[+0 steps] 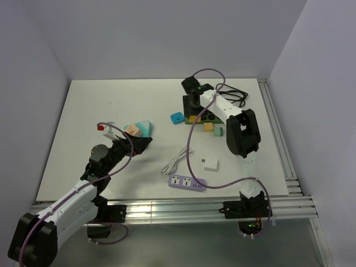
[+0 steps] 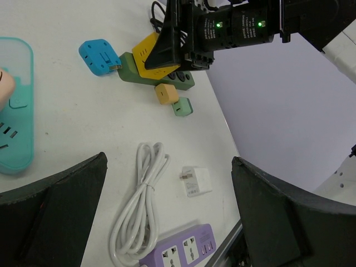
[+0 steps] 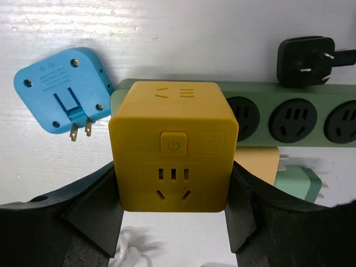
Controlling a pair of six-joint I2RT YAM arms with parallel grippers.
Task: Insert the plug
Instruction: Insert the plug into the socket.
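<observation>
the right claw (image 3: 172, 207), part open, clamps the yellow cube adapter (image 3: 172, 147) by its sides, directly over one end of the green power strip (image 3: 289, 119), whose long axis runs crosswise to the claw; the left claw (image 2: 168, 167) gapes empty, well apart.

A lab cell: white walls (image 1: 167, 39) (aluminium rails (image 1: 167, 209)).

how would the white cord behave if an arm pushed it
Probably floppy: the white cord lies in loose curved loops. A tie around its middle should hold the bundle together, so it likely slides as one piece. It seems to run into the purple strip, so a hard push may drag that too.
</observation>
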